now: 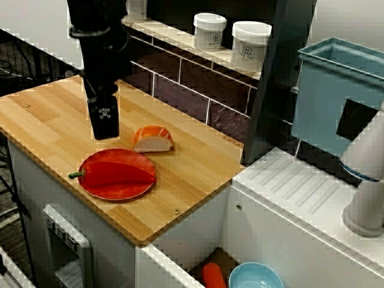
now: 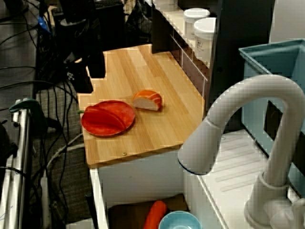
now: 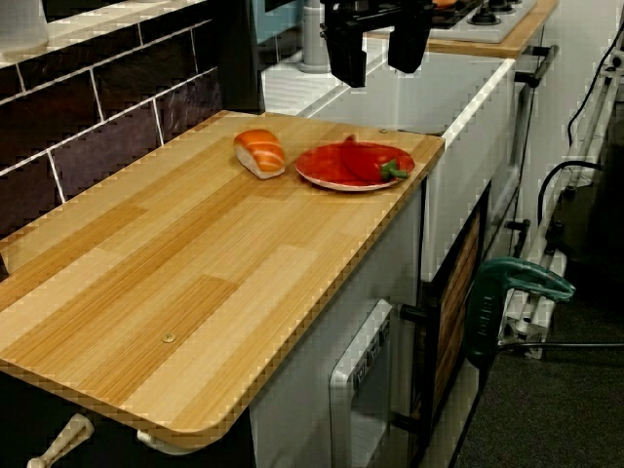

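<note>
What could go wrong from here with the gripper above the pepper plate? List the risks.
1. The red plate sits near the front edge of the wooden counter. A push from the gripper might slide it over.
2. The red pepper lies loose on that shallow plate and could slip away from the open fingers.
3. The salmon sushi lies close beside the plate, so a finger coming down wide may knock it.
</note>
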Robot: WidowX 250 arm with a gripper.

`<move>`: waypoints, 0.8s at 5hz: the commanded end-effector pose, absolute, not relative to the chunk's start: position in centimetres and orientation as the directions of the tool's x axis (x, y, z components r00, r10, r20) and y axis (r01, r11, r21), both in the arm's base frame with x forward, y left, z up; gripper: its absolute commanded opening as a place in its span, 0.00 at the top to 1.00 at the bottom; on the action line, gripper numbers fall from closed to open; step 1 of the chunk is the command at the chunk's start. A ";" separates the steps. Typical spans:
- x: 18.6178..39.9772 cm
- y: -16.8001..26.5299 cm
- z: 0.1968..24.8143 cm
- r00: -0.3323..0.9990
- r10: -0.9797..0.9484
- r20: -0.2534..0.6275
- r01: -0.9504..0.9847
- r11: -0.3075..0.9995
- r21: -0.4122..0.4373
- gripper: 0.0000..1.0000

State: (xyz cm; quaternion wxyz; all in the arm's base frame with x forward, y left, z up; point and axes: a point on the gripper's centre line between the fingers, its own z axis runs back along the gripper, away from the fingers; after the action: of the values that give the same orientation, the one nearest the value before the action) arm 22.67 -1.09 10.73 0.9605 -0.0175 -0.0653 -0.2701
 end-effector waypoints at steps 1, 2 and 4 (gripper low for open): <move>22.7 -1.9 7.5 0.834 -0.525 0.168 0.520 0.851 0.076 0.00; 22.8 -2.1 6.7 0.838 -0.521 0.165 0.511 0.854 0.098 1.00; 22.8 -1.8 5.9 0.845 -0.510 0.160 0.493 0.860 0.134 1.00</move>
State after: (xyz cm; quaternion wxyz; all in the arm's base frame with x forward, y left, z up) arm 22.78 -1.71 5.36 0.9607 0.0403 -0.0859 -0.2610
